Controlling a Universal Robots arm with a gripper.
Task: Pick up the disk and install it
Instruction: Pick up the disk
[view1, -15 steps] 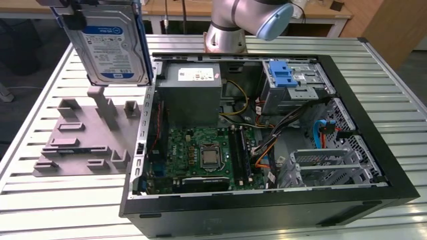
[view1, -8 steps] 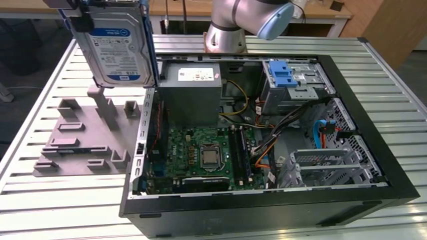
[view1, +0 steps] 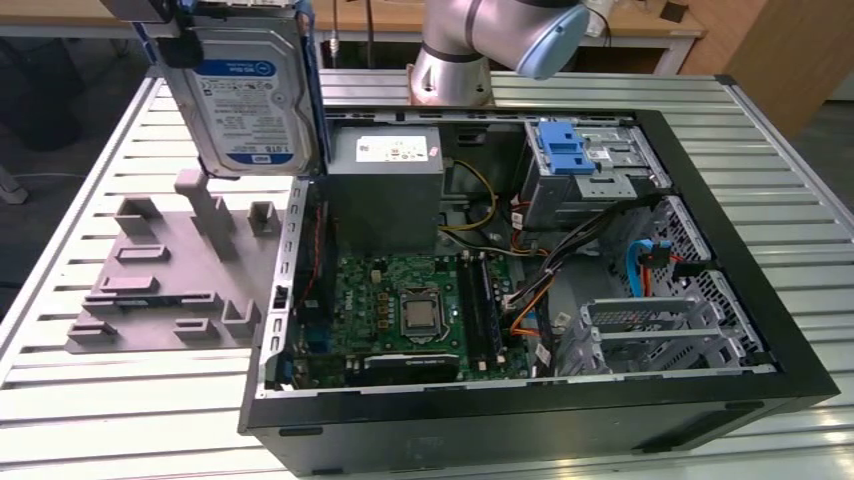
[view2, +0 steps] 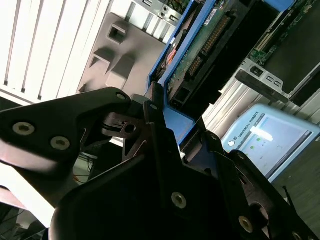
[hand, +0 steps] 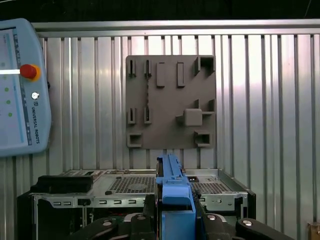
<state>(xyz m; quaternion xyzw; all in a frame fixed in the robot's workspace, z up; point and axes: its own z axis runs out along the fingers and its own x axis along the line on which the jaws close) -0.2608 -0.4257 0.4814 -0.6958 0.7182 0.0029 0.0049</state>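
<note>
disk (view1: 247, 100): silver, blue-and-white label
bracket (hand: 172, 185): bright blue
plate (view1: 147, 290): plain grey
table (view1: 94, 400): silvery, ribbed in stripes
case (view1: 534, 425): black
board (view1: 387, 295): green
box (view1: 384, 195): grey, white sticker
cage (view1: 621, 160): silver, blue latch
pendant (hand: 20, 100): pale blue, red button

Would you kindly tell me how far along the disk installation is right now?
Done: the pickup. The flat silver hard drive with its blue-and-white label and blue plastic bracket hangs upright above the grey plastic holder. In hand: the gripper is shut on its bracket. Left: the install; the drive is outside the open black computer case, away from the silver metal cage.
</note>
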